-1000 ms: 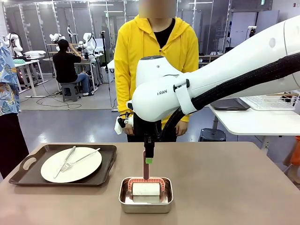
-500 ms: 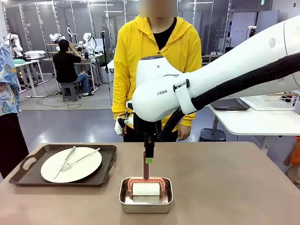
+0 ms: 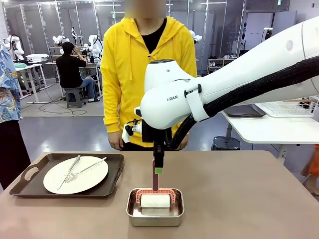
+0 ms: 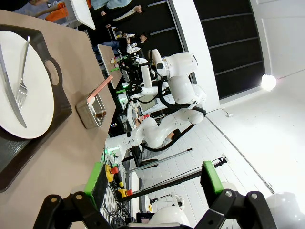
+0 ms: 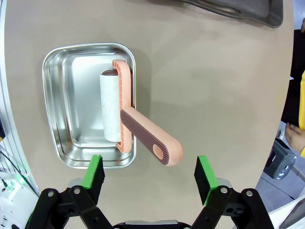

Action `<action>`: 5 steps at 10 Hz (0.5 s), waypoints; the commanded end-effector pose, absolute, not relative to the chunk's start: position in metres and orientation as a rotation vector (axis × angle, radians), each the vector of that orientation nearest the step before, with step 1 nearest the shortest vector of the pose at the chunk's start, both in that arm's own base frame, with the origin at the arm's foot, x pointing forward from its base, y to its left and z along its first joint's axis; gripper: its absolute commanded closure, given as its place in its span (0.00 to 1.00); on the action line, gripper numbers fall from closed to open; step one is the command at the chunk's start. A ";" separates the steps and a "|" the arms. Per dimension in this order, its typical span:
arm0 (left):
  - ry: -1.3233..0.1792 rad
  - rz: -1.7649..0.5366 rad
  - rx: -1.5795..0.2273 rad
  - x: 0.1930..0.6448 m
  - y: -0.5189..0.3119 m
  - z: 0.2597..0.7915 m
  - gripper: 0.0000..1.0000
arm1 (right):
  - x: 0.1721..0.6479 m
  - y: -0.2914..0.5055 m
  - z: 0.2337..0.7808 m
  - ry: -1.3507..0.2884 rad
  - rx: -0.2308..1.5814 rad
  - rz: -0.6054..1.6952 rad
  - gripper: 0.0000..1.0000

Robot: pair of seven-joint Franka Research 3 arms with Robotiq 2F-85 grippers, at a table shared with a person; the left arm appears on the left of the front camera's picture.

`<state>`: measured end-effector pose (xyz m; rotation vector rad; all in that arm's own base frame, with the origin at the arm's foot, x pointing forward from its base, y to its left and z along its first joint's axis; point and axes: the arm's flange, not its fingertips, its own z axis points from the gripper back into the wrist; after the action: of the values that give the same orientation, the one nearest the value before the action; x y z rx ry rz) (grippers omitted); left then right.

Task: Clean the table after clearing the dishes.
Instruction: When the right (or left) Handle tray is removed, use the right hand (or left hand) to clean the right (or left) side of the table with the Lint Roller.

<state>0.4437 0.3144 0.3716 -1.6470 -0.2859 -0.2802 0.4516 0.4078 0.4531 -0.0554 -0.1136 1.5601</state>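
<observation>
- Since the earlier frame, only the person in the yellow hoodie has moved, stepping toward the robot's left along the far edge. Your right arm, the pan and the tray sit exactly as they did.
- The right gripper hangs over the steel pan with its 2 fingers spread wide, pinching nothing. The pink handle of the lint roller rises toward it, and its rounded end lies between the green pads without touching either.
- The left gripper is also spread and empty, off to the side of the table.
- The dishes are not cleared. There is 1 white plate carrying a fork and a knife, and it rests on the dark tray at the robot's near left, just beside the pan.
- The step in hand looks like clearing the dishes; after that comes taking the roller.
  - Come straight down so the handle stays midway between the pads.
  - Roll the wrist if needed so the pads meet its broad ribbed faces, not its narrow edges.
  - Close low enough to catch the ribbed part, not just the tip.
- The handle leans, so expect it to swing as you close. Lift slowly until the white roll is clear of the pan rim.
</observation>
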 end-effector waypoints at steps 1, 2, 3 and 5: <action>-0.309 -0.280 -1.636 0.439 0.313 0.374 0.00 | 0.452 0.408 0.453 -0.114 -0.055 1.560 0.04; -0.309 -0.280 -1.636 0.439 0.313 0.374 0.00 | 0.452 0.404 0.467 -0.155 0.024 1.516 0.04; -0.309 -0.280 -1.636 0.439 0.313 0.374 0.00 | 0.455 0.399 0.487 -0.216 0.115 1.462 0.04; -0.309 -0.280 -1.636 0.439 0.313 0.374 0.00 | 0.470 0.366 0.524 -0.310 0.350 1.283 0.04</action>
<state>0.4437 0.3144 0.3717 -1.6469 -0.2859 -0.2801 0.4703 0.3909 0.5148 0.2287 -0.2494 1.3670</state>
